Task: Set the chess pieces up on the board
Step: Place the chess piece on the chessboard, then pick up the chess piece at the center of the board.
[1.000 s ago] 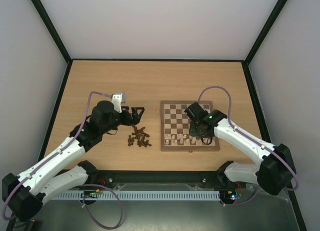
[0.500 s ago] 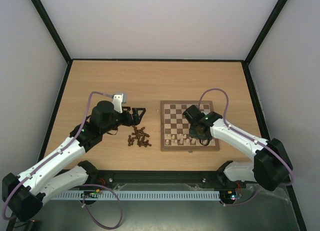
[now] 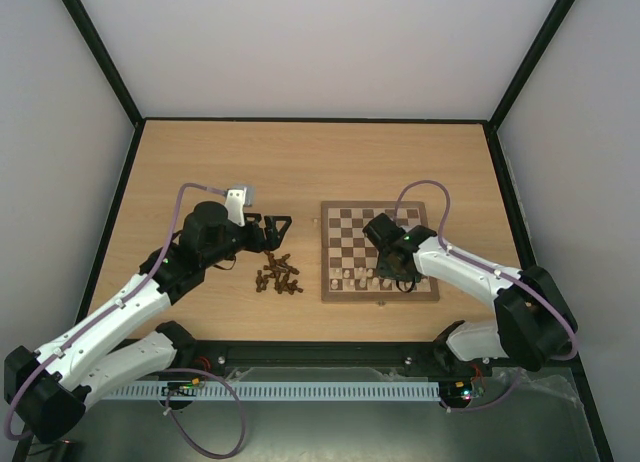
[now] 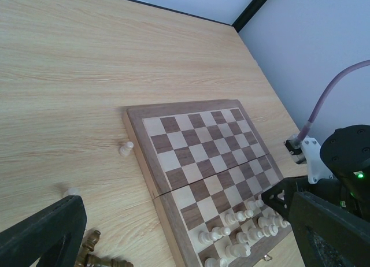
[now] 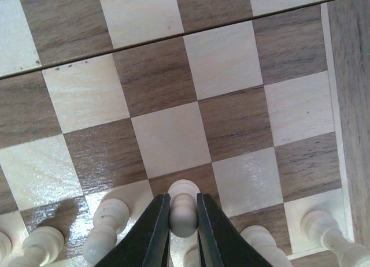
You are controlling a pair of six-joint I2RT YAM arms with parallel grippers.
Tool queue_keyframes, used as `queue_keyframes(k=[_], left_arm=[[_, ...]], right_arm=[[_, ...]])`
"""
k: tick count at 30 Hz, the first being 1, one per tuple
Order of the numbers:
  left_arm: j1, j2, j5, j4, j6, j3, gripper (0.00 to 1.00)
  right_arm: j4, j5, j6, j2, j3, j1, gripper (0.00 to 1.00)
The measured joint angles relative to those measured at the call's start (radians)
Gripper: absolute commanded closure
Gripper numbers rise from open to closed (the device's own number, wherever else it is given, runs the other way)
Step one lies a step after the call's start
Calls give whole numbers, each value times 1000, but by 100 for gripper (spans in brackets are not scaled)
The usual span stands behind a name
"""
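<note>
Pale pawn sits pinched upright in the closed right pincer, presumably so it lands square on the board. Meanwhile the left pincer gapes wide, empty, near the dark pieces.

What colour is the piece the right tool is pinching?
Pale cream. The chess piece in the right tool shows best in the right wrist view.

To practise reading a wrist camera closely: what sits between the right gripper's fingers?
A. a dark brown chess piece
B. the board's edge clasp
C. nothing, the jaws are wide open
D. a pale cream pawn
D: in the right wrist view, the right gripper is closed on the round head of a pale cream pawn over the chessboard.
</note>
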Motion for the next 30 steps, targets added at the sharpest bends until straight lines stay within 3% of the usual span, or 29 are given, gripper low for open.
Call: queue_keyframes(k=[14, 18, 23, 30], left_arm=[[0, 0, 0, 0, 0, 0, 1], [0, 0, -1, 0, 0, 0, 0], [0, -2, -9, -5, 1, 0, 1], [0, -49, -39, -18, 1, 2, 0]], right_arm=[[-9, -2, -9, -43, 19, -7, 66], [-43, 12, -19, -78, 75, -7, 47], [-43, 19, -57, -80, 169, -7, 1], [24, -68, -150, 14, 319, -7, 1]])
